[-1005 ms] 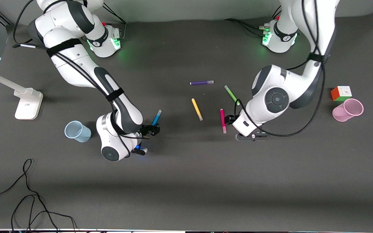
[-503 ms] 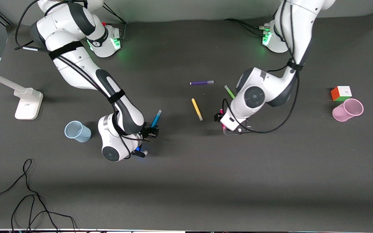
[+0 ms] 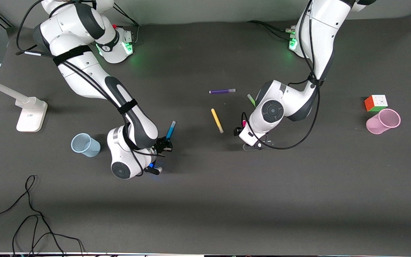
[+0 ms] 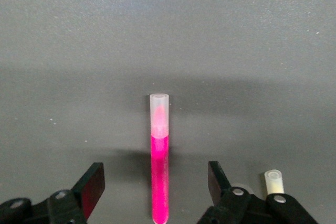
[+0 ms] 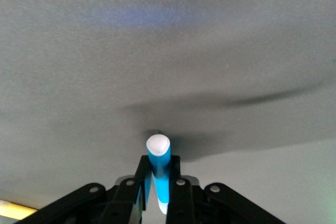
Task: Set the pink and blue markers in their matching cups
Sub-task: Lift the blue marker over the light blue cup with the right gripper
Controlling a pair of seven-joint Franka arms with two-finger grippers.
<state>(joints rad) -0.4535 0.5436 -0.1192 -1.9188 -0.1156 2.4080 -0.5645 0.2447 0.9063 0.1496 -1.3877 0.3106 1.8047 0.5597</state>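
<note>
Right end effector (image 3: 165, 143): closed tightly on the thin blue marker with the white tip (image 3: 171, 130); the marker is still down at the dark grey bench (image 3: 205, 200) and tilted, its tip seen end-on between the fingers in the right wrist view (image 5: 158, 144). It is held at bare bench beside the small translucent pale blue plastic cup (image 3: 85, 145), which is judged to be its destination.
Pale blue cup: set upright toward the right arm's end of the bench, apart from the end effector.
Left end effector (image 3: 245, 132): spread wide and lowered over the thin magenta marker with the paler pink end (image 4: 159, 157); one finger (image 4: 92, 187) is seen on each side of the shaft, neither touching it. This straddle is judged to be preparation for a pinch across the marker's width.
Magenta marker: lying flat on the bench, mostly hidden under the left wrist in the front view.
Slim yellow marker (image 3: 217, 120): lying just beside the magenta one, toward the right arm's end; left alone.
Small translucent pale pink plastic cup (image 3: 383, 121): near the left arm's end, well apart from the magenta marker.
Multicoloured puzzle cube (image 3: 376, 102): just beside the pink cup, farther from the front camera.
Green marker (image 3: 251, 100): partly hidden by the left arm.
Purple marker (image 3: 222, 91): farthest of the pens.
</note>
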